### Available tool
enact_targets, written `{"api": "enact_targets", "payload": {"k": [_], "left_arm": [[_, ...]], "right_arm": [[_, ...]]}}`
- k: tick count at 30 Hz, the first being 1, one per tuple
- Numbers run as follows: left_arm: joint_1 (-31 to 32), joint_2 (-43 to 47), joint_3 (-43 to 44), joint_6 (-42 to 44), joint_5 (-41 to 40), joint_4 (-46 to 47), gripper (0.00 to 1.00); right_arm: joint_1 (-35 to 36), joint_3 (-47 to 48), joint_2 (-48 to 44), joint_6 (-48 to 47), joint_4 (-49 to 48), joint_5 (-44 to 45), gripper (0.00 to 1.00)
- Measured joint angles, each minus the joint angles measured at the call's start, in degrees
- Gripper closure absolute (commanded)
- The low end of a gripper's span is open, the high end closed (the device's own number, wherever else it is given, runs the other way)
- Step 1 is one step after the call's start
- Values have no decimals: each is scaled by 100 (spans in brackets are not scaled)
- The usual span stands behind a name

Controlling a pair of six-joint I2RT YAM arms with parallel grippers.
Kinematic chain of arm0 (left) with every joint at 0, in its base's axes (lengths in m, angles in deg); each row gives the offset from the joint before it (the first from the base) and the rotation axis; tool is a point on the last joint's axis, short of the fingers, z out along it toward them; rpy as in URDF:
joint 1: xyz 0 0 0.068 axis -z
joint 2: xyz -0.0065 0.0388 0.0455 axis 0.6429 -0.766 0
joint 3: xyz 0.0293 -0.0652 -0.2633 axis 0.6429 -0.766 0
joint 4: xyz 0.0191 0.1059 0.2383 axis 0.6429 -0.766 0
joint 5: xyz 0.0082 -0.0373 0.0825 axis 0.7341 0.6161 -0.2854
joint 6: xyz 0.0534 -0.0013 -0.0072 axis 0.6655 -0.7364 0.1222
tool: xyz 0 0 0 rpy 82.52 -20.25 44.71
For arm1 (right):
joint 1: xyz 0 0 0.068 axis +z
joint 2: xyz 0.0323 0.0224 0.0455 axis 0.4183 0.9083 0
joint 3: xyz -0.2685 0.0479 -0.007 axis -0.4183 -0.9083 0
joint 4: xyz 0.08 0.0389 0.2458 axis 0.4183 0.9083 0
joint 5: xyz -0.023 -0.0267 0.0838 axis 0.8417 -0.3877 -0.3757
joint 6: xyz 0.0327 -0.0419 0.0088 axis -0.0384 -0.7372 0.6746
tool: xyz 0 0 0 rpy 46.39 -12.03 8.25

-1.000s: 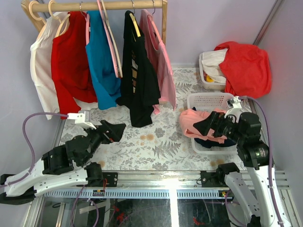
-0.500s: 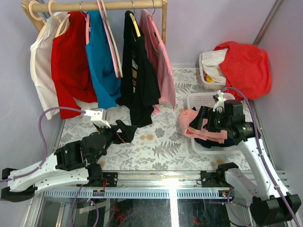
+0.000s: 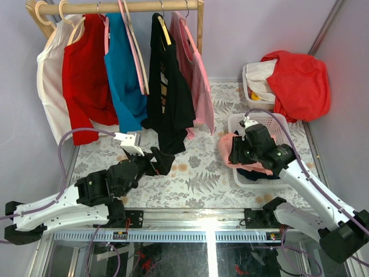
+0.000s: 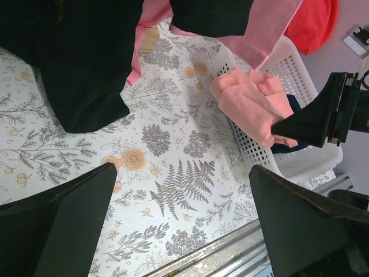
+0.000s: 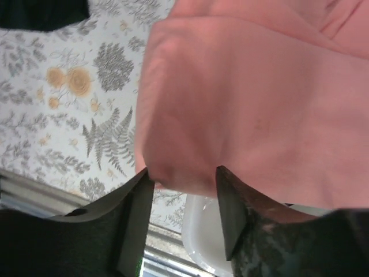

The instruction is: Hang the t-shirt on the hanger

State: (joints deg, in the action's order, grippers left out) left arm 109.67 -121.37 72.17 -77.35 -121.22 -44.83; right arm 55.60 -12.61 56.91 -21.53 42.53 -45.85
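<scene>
Cream wood-look hanger [image 3: 41,17] hangs on the rail [image 3: 115,7] at upper left, well apart from the cloth. Your left hand [image 3: 160,160] hovers mid-frame over the floral counter [image 3: 196,179], spread wide and empty. Right of it, the salmon t-shirt [image 3: 226,144] lies bunched over the left rim of the white basket [image 3: 259,120]. Your right hand [image 5: 184,179] is nearer, partly spread, its fingers bracketing a fold; you cannot yet tell whether they pinch it.

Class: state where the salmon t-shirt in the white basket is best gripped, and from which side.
Grip the bunched fold of the t-shirt that spills over the rim of the laundry basket toward the table. Come down from above: that fold bulges clear of the pile, so jaws can straddle it.
</scene>
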Motion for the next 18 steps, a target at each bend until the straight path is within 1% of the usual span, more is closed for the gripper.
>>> {"api": "enact_targets", "payload": {"k": [2,3,5,8,11,14,18], "left_arm": [[0,-50,-24,2,28,66,0],[0,-90,-24,4,57,94,0],[0,-173,-24,7,109,175,0],[0,-308,-24,11,181,275,0],[0,-492,-24,42,260,393,0],[0,-721,-24,109,365,599,0],[0,-1047,-22,243,584,984,0]], "right_arm": [[0,0,66,-9,-7,286,80],[0,13,140,15,4,444,88],[0,52,293,-20,26,654,100],[2,184,315,-2,94,820,100],[4,577,144,-26,254,951,100],[4,1139,-173,-63,348,938,100],[4,2170,-562,-96,361,682,100]]}}
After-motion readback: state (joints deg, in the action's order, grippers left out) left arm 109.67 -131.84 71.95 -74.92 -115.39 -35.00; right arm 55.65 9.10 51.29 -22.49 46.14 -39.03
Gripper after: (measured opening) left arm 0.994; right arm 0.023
